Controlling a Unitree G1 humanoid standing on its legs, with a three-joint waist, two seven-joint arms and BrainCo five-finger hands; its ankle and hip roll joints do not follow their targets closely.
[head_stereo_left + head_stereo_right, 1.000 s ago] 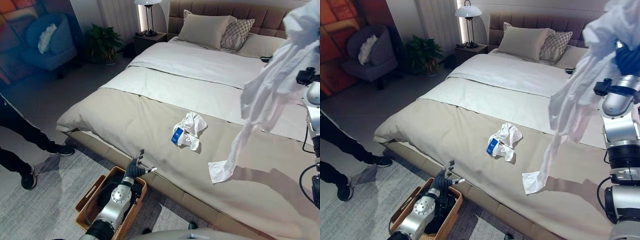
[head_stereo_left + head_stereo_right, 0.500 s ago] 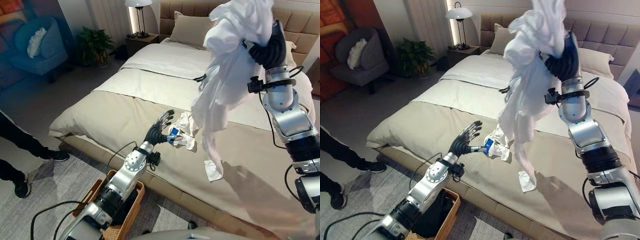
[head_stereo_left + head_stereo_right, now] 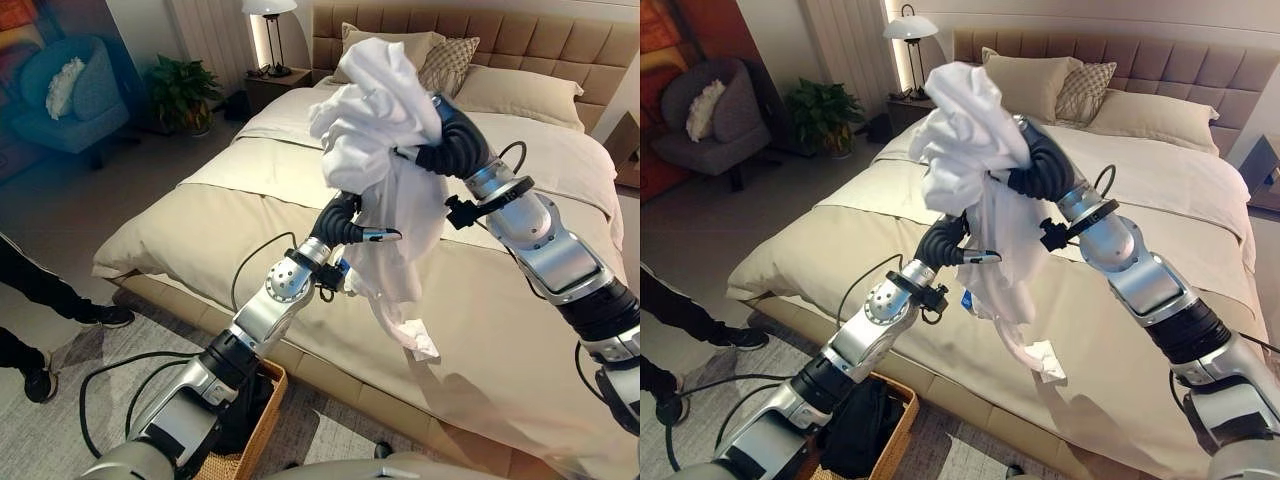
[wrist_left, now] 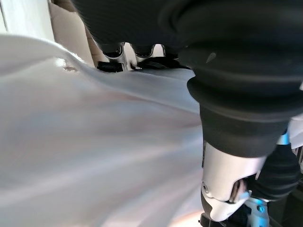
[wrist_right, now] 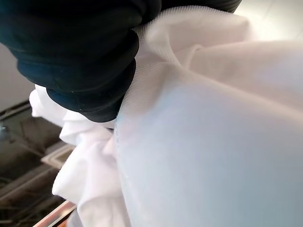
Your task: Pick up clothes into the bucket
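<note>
Far left: person's dark trouser leg and shoe (image 3: 40,372) on the grey rug, blue armchair (image 3: 62,95) with a white cushion behind, potted plant (image 3: 183,88) and a lit lamp (image 3: 269,8) on the nightstand. Wicker basket (image 3: 252,438) on the floor at the bed's near edge, low left, with dark clothing (image 3: 862,428) already inside.

Left hand (image 3: 345,222) raised over the bed (image 3: 190,230), pressed into the hanging white shirt (image 3: 378,110); one finger sticks out straight beside the cloth, the rest are buried in it, but the hand is open, not gripping. Left wrist view: white fabric right against the hand's dark cover.

White shirt bunched up high mid-frame, above the beige duvet, not in the basket; its tail hangs down and the end (image 3: 418,342) lies on the cover. Small crumpled white garment with a blue tag (image 3: 967,298) lies on the bed just behind the shirt's hanging part.

Right hand (image 3: 452,145) is closed round the shirt's bunched top, holding it aloft; cloth drapes over its dark cover. Pillows (image 3: 500,88) and tufted headboard (image 3: 560,40) at back right.
</note>
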